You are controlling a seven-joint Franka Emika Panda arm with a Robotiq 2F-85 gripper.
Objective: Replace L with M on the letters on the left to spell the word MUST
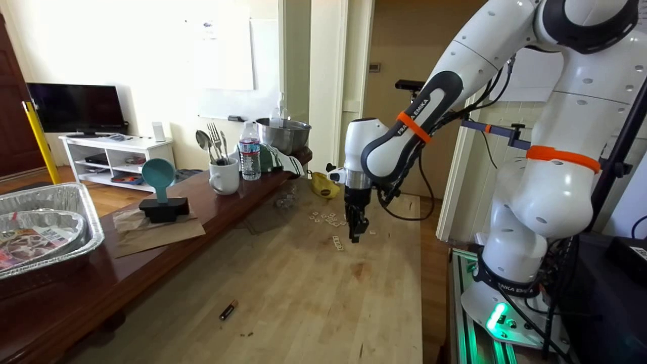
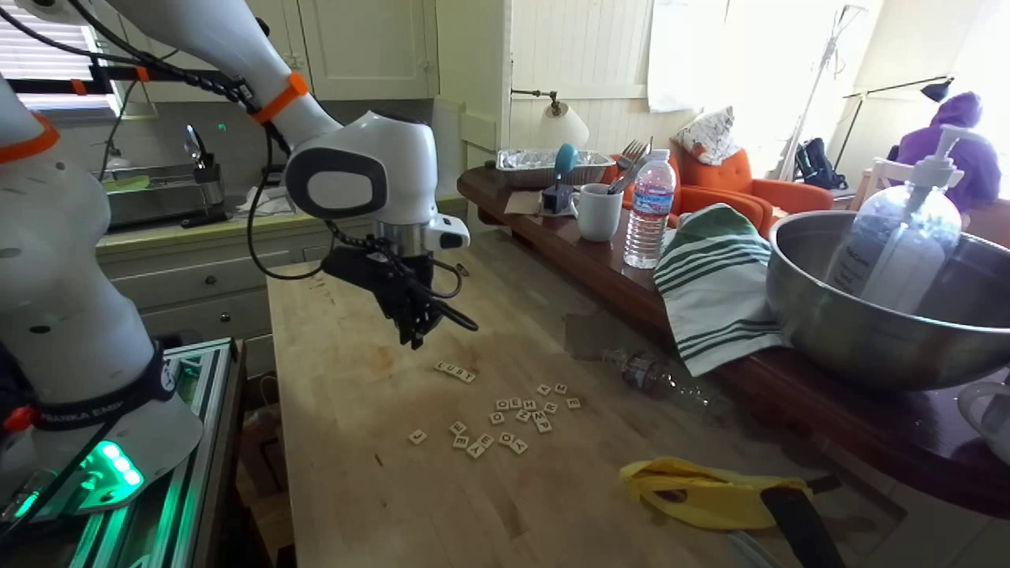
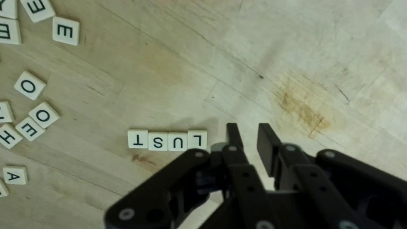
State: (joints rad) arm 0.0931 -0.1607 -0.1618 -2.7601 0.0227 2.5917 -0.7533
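Plainly, the fingers point(image 3: 234, 135) stand parted above the table point(image 3: 190, 79), its wood showing between them. Just beside them in the wrist view lies L point(image 3: 197, 140), end tile of a row with U point(image 3: 177, 142), S point(image 3: 158, 142) and T point(image 3: 137, 139), each touching the next. Loose tiles point(image 2: 516, 404) are scattered apart from that row; which is M, I cannot tell. Farther out, in an exterior view, a battery point(image 1: 228, 310) lies on the table and a mug point(image 1: 224, 177) stands on a ledge point(image 1: 163, 259).
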